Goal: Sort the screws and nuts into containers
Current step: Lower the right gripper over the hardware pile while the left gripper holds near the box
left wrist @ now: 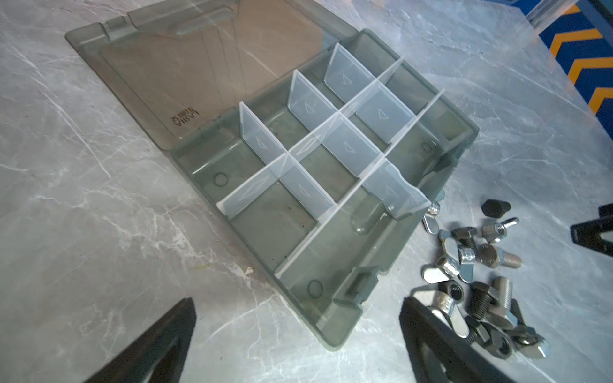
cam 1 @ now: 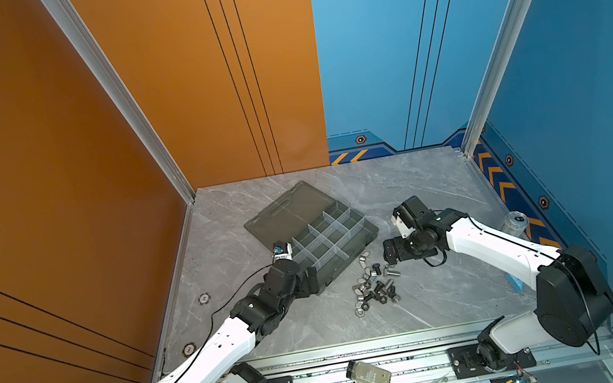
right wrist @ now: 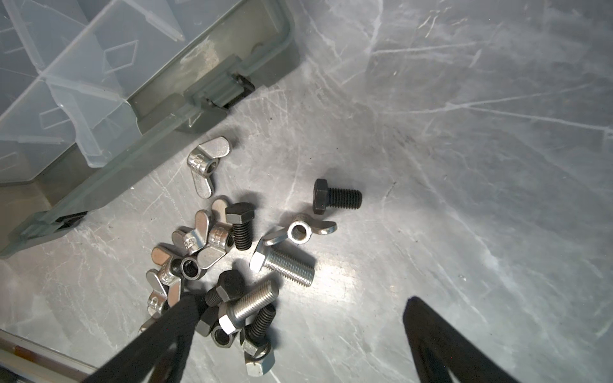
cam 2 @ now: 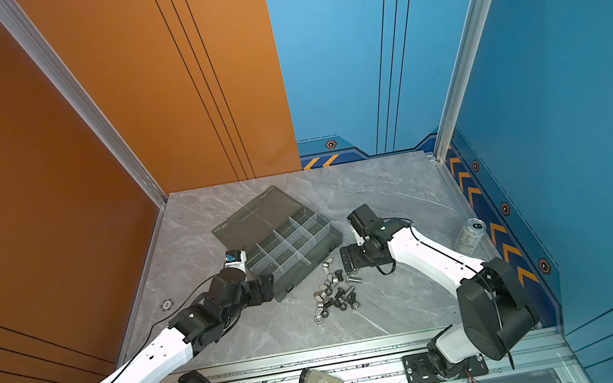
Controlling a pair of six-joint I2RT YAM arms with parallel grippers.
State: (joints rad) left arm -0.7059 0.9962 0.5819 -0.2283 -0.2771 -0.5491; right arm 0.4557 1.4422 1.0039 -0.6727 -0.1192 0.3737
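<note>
Nuts (right wrist: 200, 159) bear stamped marks too blurred to read.

Bare table (cam 1: 433, 306) lies open in the lower right of a top view and along the far edge behind the flat lid (cam 1: 283, 213). The box (cam 1: 350, 262) fills the centre; upright dividers (left wrist: 345, 146) leave its cells (left wrist: 272, 215) as narrow slots, open only from above. Screws (right wrist: 282, 265) and nuts (right wrist: 202, 165) crowd just beside its front wall, many touching; one black screw (right wrist: 336, 195) lies apart on clear surface. A can (cam 2: 470, 234) stands near the right wall.
</note>
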